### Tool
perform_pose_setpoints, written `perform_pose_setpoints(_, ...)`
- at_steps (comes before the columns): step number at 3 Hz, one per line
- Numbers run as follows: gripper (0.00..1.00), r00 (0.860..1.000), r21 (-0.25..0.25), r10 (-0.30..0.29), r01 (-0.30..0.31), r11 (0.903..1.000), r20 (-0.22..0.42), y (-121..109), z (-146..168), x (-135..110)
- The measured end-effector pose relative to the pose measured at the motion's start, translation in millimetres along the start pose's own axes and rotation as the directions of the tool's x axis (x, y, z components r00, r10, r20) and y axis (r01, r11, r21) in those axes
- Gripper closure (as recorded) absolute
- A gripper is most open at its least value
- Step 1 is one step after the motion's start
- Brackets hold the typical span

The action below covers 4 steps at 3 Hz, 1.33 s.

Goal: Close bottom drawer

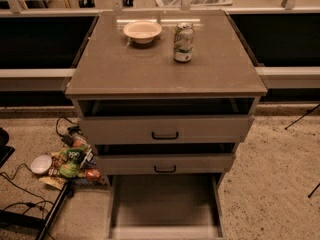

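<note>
The grey-brown cabinet (165, 64) has all three drawers pulled out. The bottom drawer (165, 204) is pulled out farthest, toward the lower edge of the camera view. Its plain tray is open and looks empty. Its low front (165, 232) lies at the frame's bottom edge and its handle is hidden. The middle drawer (165, 163) and the top drawer (165, 129) stand slightly open above it, each with a black bar handle. The gripper is not in view.
A cream bowl (142, 31) and a drink can (183, 42) stand on the cabinet top. Snack packets (72, 161), a small white bowl (41, 164) and black cables (20, 184) lie on the floor at the left. Speckled floor (270, 184) lies to the right.
</note>
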<state>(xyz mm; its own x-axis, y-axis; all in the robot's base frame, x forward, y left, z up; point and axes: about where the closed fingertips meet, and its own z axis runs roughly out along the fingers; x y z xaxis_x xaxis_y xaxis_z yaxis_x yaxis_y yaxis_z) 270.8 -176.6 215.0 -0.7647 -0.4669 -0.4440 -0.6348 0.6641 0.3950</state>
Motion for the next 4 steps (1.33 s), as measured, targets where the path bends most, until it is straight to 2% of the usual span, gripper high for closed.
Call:
perform_pose_setpoints(1, 1.0, 1.0, 0.0, 0.0, 0.0, 1.0, 0.0, 0.0, 0.0, -0.1)
perform_pose_setpoints(2, 1.0, 0.999, -0.032, -0.024, 0.025, 0.9992, 0.029, -5.1, 18.1, -5.8)
perform_pose_setpoints(3, 1.0, 0.989, -0.162, -0.103, 0.119, 0.9795, 0.104, 3.3, 74.1, -16.6)
perform_pose_setpoints(4, 1.0, 0.97, -0.27, -0.156, 0.204, 0.9411, 0.186, 9.6, 120.6, -28.9)
